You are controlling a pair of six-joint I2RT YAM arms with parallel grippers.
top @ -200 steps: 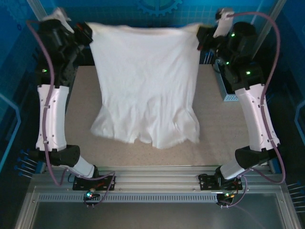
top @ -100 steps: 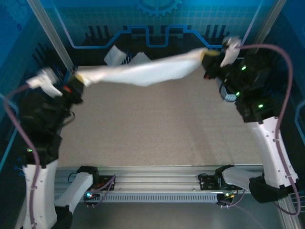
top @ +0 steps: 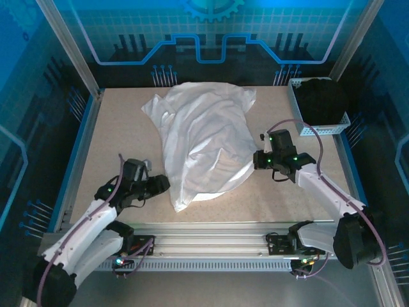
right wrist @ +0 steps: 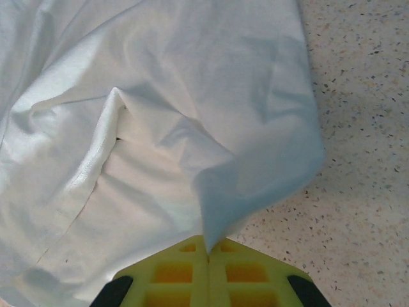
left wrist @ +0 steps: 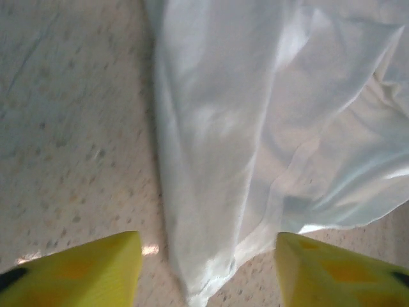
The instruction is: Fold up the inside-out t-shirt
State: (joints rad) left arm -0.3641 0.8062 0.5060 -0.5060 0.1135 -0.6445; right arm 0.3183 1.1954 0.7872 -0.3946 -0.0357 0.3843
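On the speckled bench (top: 115,141), the inside-out t-shirt (top: 201,137) lies rumpled at centre, collar end far, hem near, well apart from the basket (top: 299,118) holding a black garment (top: 319,99). The right pincer (top: 255,158) is clenched on a corner of the shirt's hem. The left pincer (top: 166,185) stands released, with the opposite corner lying loose between its fingers. The shirt looks to be at the laying-out step. Next, the creases likely need smoothing flat, then fresh grips for a first fold.
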